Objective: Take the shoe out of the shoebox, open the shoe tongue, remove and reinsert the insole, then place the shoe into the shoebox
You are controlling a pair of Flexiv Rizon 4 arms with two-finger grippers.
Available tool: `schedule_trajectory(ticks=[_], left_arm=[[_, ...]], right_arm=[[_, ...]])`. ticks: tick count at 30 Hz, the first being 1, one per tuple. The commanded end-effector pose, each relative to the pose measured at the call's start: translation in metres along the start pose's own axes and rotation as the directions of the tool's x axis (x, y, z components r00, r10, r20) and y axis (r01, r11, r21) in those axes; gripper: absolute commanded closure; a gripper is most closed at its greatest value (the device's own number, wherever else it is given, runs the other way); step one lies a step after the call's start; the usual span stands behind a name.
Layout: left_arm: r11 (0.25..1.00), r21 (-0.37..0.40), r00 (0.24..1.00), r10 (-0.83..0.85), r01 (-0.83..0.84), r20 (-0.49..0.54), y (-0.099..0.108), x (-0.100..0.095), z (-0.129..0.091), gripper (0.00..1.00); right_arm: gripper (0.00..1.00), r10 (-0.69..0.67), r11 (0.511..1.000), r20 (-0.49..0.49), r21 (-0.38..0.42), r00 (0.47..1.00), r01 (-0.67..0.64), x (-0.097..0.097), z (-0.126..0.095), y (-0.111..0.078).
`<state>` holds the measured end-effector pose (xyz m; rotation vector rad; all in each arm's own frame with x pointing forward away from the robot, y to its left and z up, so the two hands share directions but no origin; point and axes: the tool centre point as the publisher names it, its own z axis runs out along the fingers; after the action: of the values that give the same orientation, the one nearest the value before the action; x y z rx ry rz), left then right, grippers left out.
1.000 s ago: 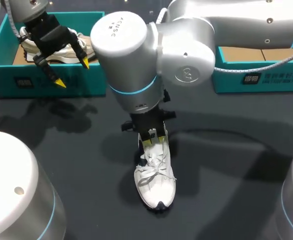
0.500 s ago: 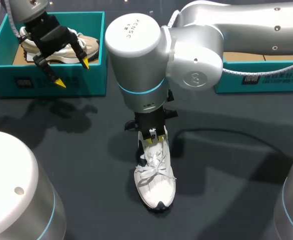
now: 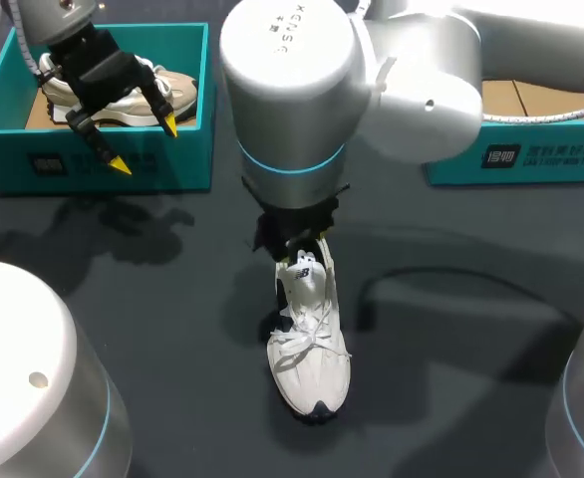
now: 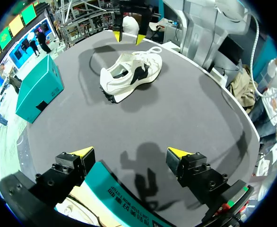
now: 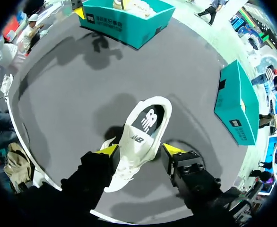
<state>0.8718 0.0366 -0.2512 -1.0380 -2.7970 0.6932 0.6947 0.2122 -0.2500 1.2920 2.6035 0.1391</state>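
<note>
A white laced shoe [image 3: 310, 344] lies on the dark table, toe toward me. Its tongue [image 5: 138, 138] stands pulled up, and the dark insole [image 5: 149, 118] shows inside the opening. My right gripper [image 5: 141, 150] hangs open just above the tongue, one yellow fingertip on each side of the shoe's upper. In the head view its fingers are hidden under the wrist. My left gripper [image 3: 146, 145] is open and empty over the front wall of the left teal shoebox [image 3: 103, 164]. From the left wrist the shoe [image 4: 129, 75] lies far ahead, under the right gripper [image 4: 128, 37].
A second, beige shoe [image 3: 177, 90] lies in the left shoebox. Another teal box [image 3: 531, 149] stands at the back right, also visible in the right wrist view [image 5: 238, 104]. Large arm links fill the front corners.
The right gripper has spread its fingers and let go of the shoe tongue, and its wrist now hides the yellow tips in the head view. The left arm has stayed still.
</note>
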Motion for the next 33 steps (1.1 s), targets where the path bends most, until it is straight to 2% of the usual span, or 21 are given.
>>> schedule_trajectory(ticks=[1, 3, 4, 17, 18, 20, 22, 27, 33], left_arm=[[1.0, -0.002, 1.0, 0.001, -0.001, 0.0, 0.0, 0.0, 0.0, 0.0], [1.0, -0.002, 1.0, 0.001, -0.001, 0.0, 0.0, 0.0, 0.0, 0.0], [1.0, -0.002, 1.0, 0.001, -0.001, 0.0, 0.0, 0.0, 0.0, 0.0], [1.0, -0.002, 1.0, 0.001, -0.001, 0.0, 0.0, 0.0, 0.0, 0.0], [1.0, -0.002, 1.0, 0.001, -0.001, 0.0, 0.0, 0.0, 0.0, 0.0], [1.0, -0.002, 1.0, 0.001, -0.001, 0.0, 0.0, 0.0, 0.0, 0.0], [1.0, -0.002, 1.0, 0.001, -0.001, 0.0, 0.0, 0.0, 0.0, 0.0], [1.0, -0.002, 1.0, 0.001, -0.001, 0.0, 0.0, 0.0, 0.0, 0.0], [1.0, -0.002, 1.0, 0.001, -0.001, 0.0, 0.0, 0.0, 0.0, 0.0]], right_arm=[[0.0, -0.254, 0.965, -0.067, -0.083, 0.965, 0.248, -0.012, 0.0, 0.003], [0.0, -0.407, 0.91, -0.122, -0.133, 0.905, 0.392, -0.015, 0.001, 0.007], [0.0, -0.511, 0.856, -0.144, -0.172, 0.848, 0.487, -0.015, 0.001, 0.009], [0.0, -0.511, 0.856, -0.144, -0.172, 0.848, 0.487, -0.015, 0.001, 0.009], [0.0, -0.543, 0.838, -0.138, -0.161, 0.828, 0.522, -0.011, 0.0, 0.009], [0.0, -0.555, 0.831, -0.116, -0.115, 0.824, 0.544, -0.008, -0.001, 0.01], [0.0, -0.589, 0.807, -0.093, -0.123, 0.803, 0.578, -0.008, -0.002, 0.011], [0.0, -0.642, 0.765, -0.042, -0.086, 0.765, 0.638, -0.017, 0.005, 0.021], [0.0, -0.686, 0.727, -0.034, -0.06, 0.726, 0.684, -0.02, 0.02, 0.03]])
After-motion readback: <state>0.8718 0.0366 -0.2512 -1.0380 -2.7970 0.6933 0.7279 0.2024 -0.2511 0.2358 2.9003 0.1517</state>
